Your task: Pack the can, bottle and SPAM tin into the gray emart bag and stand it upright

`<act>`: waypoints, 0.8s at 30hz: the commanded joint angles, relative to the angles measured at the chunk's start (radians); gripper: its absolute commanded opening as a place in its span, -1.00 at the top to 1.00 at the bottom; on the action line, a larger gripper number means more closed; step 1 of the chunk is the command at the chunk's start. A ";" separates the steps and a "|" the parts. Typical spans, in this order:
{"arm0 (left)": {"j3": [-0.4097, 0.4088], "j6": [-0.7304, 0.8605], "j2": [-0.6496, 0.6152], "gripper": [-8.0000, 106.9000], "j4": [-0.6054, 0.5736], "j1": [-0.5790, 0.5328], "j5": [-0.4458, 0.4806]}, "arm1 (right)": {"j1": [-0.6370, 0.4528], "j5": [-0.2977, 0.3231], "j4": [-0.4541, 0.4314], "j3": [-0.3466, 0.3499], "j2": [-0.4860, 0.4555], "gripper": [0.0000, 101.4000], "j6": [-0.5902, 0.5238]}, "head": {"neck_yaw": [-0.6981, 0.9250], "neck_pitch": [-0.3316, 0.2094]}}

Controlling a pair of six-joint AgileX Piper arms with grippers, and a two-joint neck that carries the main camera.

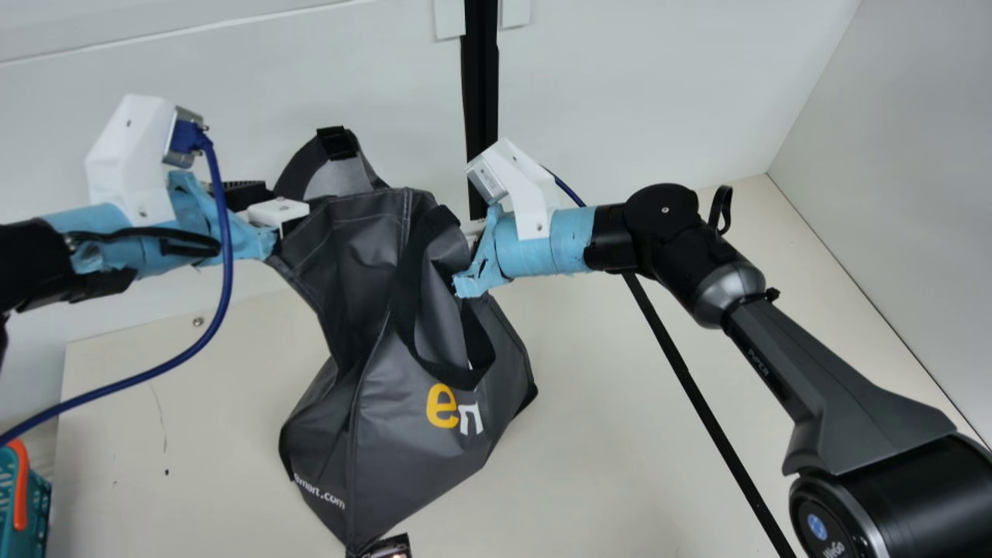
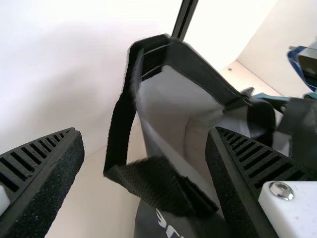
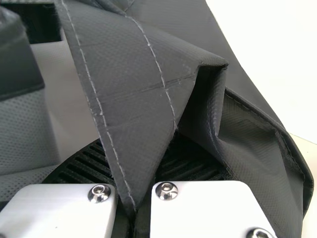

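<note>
The gray emart bag (image 1: 403, 434) stands on the table with its upper part pulled up and its mouth gaping. At its upper left edge is my left gripper (image 1: 271, 203); in the left wrist view the left gripper (image 2: 146, 136) has its fingers wide apart, a black strap loop (image 2: 153, 183) of the bag (image 2: 176, 99) between them. My right gripper (image 1: 488, 252) is at the bag's upper right side, beside a hanging handle (image 1: 411, 310). In the right wrist view the right gripper (image 3: 136, 168) is shut on a fold of bag fabric (image 3: 133, 114). The bag's inner bottom is hidden.
A teal basket (image 1: 37, 496) with an orange handle stands at the lower left. Part of a small dark object (image 1: 387, 547) shows at the bottom edge by the bag. White walls rise behind and at the right; a black post (image 1: 480, 93) stands behind the bag.
</note>
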 commanded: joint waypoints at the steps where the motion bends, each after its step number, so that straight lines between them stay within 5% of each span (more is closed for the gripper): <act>1: 0.066 0.046 -0.048 -0.71 -0.044 0.010 -0.007 | 0.000 0.000 0.000 0.000 0.000 1.00 0.000 | -0.001 -0.023; 24: 0.411 0.359 -0.378 -0.71 -0.405 0.229 0.061 | 0.000 0.016 0.023 0.000 0.000 1.00 0.000 | -0.001 -0.023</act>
